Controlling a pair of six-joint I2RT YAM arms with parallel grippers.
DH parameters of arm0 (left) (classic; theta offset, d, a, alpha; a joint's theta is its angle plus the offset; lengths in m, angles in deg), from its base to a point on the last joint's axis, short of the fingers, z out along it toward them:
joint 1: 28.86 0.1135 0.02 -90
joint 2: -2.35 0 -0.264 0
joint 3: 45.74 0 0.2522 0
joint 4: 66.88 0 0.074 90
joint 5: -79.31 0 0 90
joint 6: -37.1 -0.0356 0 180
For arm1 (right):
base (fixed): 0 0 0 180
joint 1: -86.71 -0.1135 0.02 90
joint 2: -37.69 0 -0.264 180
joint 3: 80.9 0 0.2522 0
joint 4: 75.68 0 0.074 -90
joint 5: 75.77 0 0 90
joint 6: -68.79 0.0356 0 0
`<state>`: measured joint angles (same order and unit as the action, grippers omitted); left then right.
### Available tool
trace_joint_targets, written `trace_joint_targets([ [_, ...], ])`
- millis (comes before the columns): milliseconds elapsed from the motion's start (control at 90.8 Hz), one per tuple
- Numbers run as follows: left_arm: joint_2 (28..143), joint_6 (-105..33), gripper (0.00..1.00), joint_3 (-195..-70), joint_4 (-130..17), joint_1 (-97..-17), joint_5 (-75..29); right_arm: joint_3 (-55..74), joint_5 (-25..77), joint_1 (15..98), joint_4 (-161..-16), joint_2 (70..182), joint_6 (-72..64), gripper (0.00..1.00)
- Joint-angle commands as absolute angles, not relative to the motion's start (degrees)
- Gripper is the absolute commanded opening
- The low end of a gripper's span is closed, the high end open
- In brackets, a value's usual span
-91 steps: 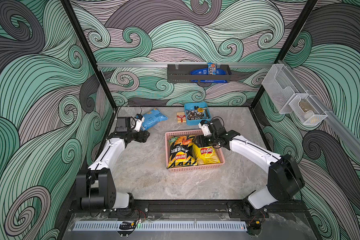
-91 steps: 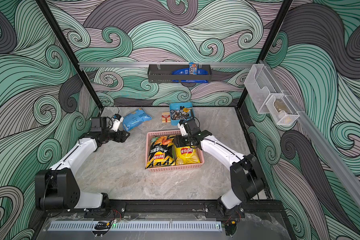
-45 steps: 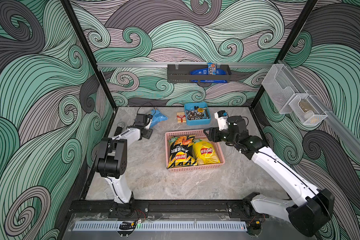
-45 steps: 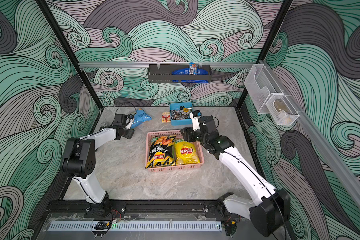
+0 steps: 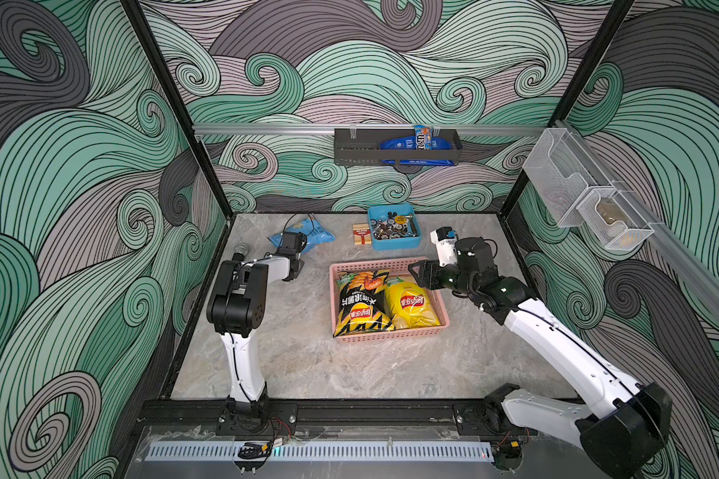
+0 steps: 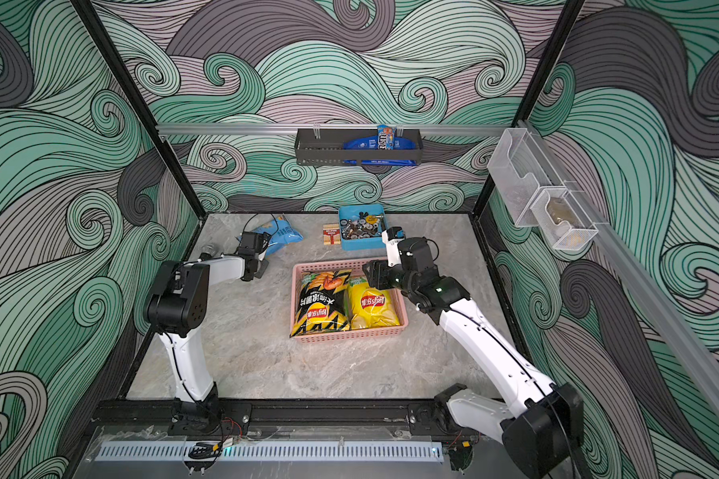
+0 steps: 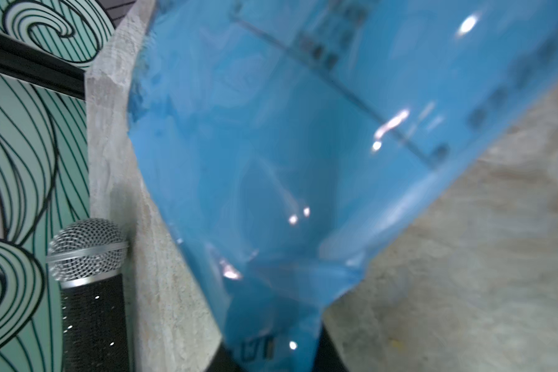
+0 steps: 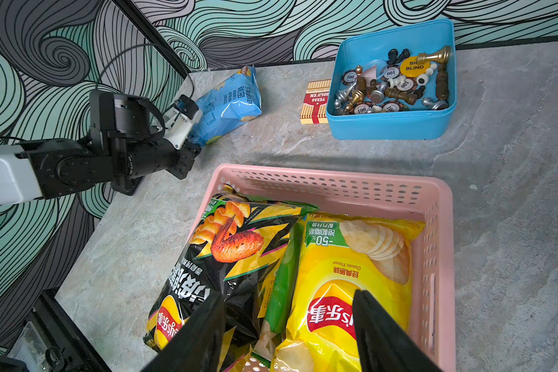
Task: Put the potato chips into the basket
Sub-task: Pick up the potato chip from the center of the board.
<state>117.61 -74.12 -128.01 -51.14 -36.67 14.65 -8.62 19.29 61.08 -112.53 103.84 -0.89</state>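
Left wrist view gives you the key fact: the light blue chip bag [image 7: 271, 145] fills it, and its foil narrows to a crumpled corner pinched between the two dark jaws nearest the camera. So your left end effector [image 5: 296, 254] is clamped tight on that corner, with nothing else in it. In both top views the bag lies at the back left of the tabletop [image 5: 308, 365]. Its long axis runs from the gripped corner to the right and somewhat toward the back wall. Most of it seems to rest on the surface, though these views do not show whether any part is lifted clear.

The move ahead turns on one relation. The pink basket [image 5: 385, 336] lies to the right of the held bag and nearer the front, well apart from it, with bare tabletop between. Your left arm is the nearer one and has the bag. A microphone [image 7: 87, 257] lies just beside the bag on the wall side. The card box [image 5: 361, 235] and blue tray [image 5: 397, 247] sit behind the basket, so carry in front of them.

Inside the basket, the black-and-yellow bag [image 5: 360, 302] and yellow bag [image 5: 409, 302] lie side by side with a green bag [image 8: 281, 283] showing between them. Only the far strip is bare. Your right end effector [image 8: 289, 294] hangs above the basket's far right part, jaws fairly wide, holding nothing.
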Motion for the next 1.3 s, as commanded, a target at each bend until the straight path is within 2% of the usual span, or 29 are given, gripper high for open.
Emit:
trace_joint_targets([
  [0, 116.5, -73.3, 0.0, -130.5, -49.5, -37.0, 15.1, -8.2, 20.6, 61.5, -112.5, 102.2, -0.3, 0.65],
  [209, 110.6, -73.6, 0.0, -135.8, -32.8, -37.0, 4.9, -8.1, 22.5, 61.5, -112.5, 100.9, -0.1, 0.64],
  [407, 108.3, -74.4, 0.0, -148.2, -9.3, -36.3, -9.2, -7.4, 25.5, 61.5, -112.5, 100.8, -0.1, 0.64],
  [616, 107.3, -73.2, 0.0, -159.7, 5.9, -34.1, -23.9, -6.0, 29.1, 61.4, -112.5, 101.0, 0.2, 0.64],
  [727, 107.1, -71.1, 0.0, -163.8, 9.2, -33.1, -26.9, -5.8, 31.1, 61.4, -112.5, 101.6, 0.0, 0.63],
  [925, 103.0, -67.4, 0.0, -166.0, 6.7, -32.8, -25.3, -5.7, 33.4, 61.2, -112.3, 102.0, -1.2, 0.62],
  [1101, 99.2, -66.5, 0.0, -167.2, 6.3, -32.8, -31.7, -5.2, 36.7, 60.6, -111.1, 101.8, -2.6, 0.62],
  [1288, 100.0, -66.7, 0.0, -176.2, 12.0, -33.0, -34.8, -3.6, 36.7, 55.7, -110.2, 102.5, -6.3, 0.62],
])
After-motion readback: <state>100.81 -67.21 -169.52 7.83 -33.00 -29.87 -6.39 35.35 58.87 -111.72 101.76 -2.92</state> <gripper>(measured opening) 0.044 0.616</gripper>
